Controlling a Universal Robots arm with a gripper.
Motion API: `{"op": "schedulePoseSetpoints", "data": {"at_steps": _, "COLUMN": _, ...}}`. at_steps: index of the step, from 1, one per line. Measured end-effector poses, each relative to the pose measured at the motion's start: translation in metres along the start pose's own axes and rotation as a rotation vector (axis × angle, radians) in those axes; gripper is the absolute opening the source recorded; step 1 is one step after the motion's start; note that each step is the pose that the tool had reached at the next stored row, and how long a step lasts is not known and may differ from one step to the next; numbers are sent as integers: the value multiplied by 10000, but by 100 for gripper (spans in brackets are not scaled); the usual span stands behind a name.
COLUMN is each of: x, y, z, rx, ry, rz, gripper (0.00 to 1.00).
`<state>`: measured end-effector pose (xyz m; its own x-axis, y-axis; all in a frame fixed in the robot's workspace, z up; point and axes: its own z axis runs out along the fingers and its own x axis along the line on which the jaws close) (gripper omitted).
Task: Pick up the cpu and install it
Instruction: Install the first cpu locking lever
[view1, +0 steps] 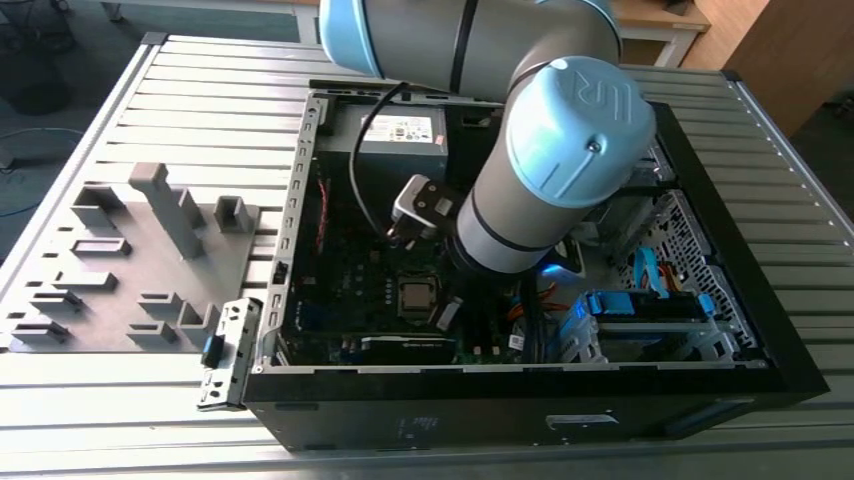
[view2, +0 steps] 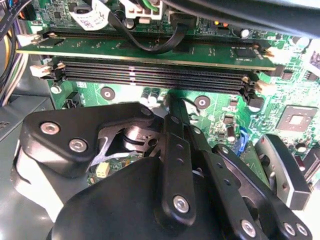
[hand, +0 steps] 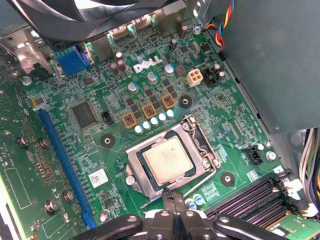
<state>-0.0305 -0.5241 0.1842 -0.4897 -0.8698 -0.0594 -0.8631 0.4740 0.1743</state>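
Partly framed, cpu (hand: 167, 159) in socket, gripper (hand: 174, 197) fingertips cropped

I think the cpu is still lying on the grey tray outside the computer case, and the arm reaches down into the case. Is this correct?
Not quite. The cpu already sits in the socket frame on the motherboard, as the first wrist view shows. The arm does reach into the case.

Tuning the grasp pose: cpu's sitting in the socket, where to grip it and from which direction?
Likely from straight above, fingers on two opposite thin edges of the cpu. It lies flat, recessed in the socket frame, so the metal top is the only open face and sideways approach looks blocked.
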Motion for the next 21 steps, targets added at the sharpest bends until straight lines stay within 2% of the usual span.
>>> {"op": "schedulePoseSetpoints", "data": {"at_steps": 5, "x": 17, "y": 25, "z": 3, "rx": 87, "ry": -84, "rz": -20, "gripper": 12}}
{"op": "schedulePoseSetpoints", "data": {"at_steps": 11, "x": 17, "y": 26, "z": 4, "rx": 71, "ry": -117, "rz": -24, "gripper": 12}}
{"op": "schedulePoseSetpoints", "data": {"at_steps": 18, "x": 17, "y": 25, "z": 4, "rx": 50, "ry": -106, "rz": -21, "gripper": 12}}
{"op": "schedulePoseSetpoints", "data": {"at_steps": 21, "x": 22, "y": 33, "z": 4, "rx": 38, "ry": -145, "rz": -28, "gripper": 12}}
